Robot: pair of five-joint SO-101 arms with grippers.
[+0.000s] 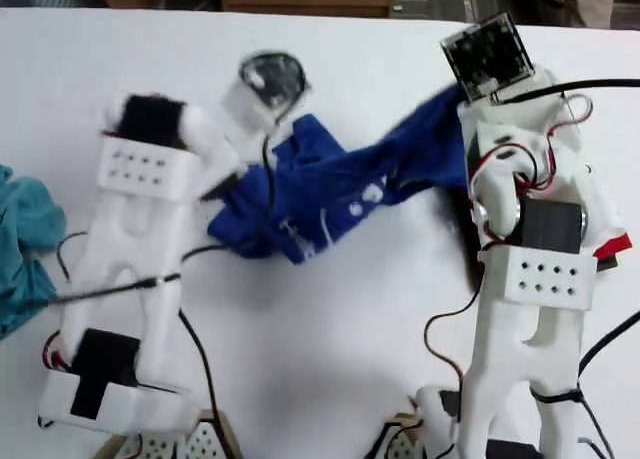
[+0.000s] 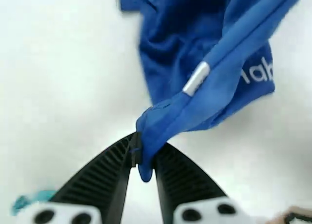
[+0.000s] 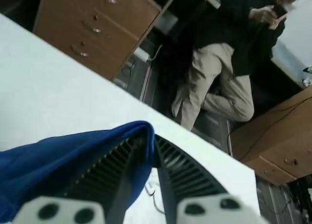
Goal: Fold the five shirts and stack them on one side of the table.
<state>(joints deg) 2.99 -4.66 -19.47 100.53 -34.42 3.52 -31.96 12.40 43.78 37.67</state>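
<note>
White tabletop (image 1: pixel 330 349) is seen from above, with two white arms set side by side on it and wooden drawers (image 3: pixel 92 33) visible beyond its far edge. A blue shirt (image 1: pixel 320 194) is stretched between the two arms. It is crumpled and bunched near the middle of the table, with one end drawn out toward the far right. The left gripper (image 2: pixel 143 158) is closed on a folded edge of the blue shirt. The cloth is pinched between its black ribbed jaws and pokes out past them, and a small white tag (image 2: pixel 196 79) and white print are seen on the fabric. The right gripper (image 3: pixel 147 155) is pointed toward the table's far edge and is likewise pressed together on another edge of the blue shirt, which is draped over one jaw. A teal shirt (image 1: pixel 22 244) is heaped loosely at the left side of the high view — well apart from the blue shirt, just beside the left arm.
</note>
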